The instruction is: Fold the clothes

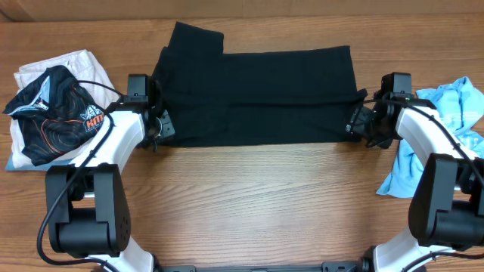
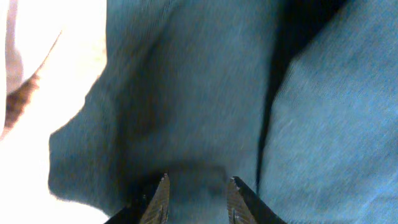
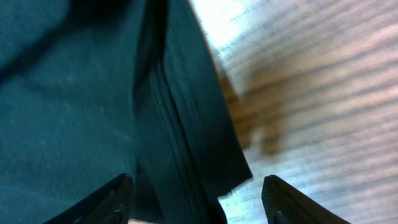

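Lying flat: black clothes (image 1: 257,94); left tool (image 2: 198,190) narrowly open, right tool (image 3: 198,190) wide open, empty.

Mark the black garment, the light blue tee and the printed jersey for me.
black garment (image 1: 265,94), overhead view, middle of the folded panel.
light blue tee (image 1: 463,102), overhead view, upper bunched part.
printed jersey (image 1: 53,109), overhead view, its printed middle.
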`<state>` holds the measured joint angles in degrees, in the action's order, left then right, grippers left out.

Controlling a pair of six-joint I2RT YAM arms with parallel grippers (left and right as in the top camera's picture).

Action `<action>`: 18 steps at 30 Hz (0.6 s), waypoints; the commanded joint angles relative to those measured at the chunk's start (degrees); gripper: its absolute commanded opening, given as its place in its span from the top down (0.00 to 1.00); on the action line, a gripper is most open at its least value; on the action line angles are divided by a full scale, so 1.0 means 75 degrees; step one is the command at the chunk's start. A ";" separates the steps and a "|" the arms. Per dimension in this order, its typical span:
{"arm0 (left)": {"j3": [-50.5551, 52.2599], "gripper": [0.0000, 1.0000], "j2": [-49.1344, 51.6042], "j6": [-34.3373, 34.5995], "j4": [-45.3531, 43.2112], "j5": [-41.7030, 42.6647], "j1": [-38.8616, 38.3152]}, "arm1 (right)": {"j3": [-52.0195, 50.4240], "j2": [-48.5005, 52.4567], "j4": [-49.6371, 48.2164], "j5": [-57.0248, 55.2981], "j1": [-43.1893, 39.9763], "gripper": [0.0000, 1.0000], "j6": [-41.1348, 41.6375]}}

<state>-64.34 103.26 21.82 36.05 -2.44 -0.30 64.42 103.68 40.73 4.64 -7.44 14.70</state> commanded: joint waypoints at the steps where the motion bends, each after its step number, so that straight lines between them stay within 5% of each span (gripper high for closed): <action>1: -0.0122 0.61 -0.0082 -0.0201 0.0087 -0.0067 0.0050 | -0.0242 -0.0090 -0.0437 0.0192 0.0035 0.32 -0.0221; 5: -0.0119 0.60 0.0207 -0.0224 0.0064 -0.0070 0.0050 | -0.0493 -0.0090 -0.0778 0.0189 0.0035 0.42 -0.0221; 8: -0.0114 0.61 0.0487 -0.0335 0.0090 -0.0073 0.0050 | -0.0723 -0.0085 -0.0901 -0.0143 0.0035 0.77 -0.0216; 12: -0.0070 0.65 0.0781 -0.0344 0.0364 -0.0187 0.0050 | -0.0743 -0.0085 -0.0493 -0.1719 -0.0055 0.83 0.0641; 18: -0.0070 0.74 0.1422 -0.0248 0.0950 -0.0303 0.0050 | -0.0743 -0.0085 0.0111 -0.1699 -0.0181 0.83 0.0664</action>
<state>-66.13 108.73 20.38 40.60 -2.28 -0.30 59.42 103.57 39.38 -3.38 -7.51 18.57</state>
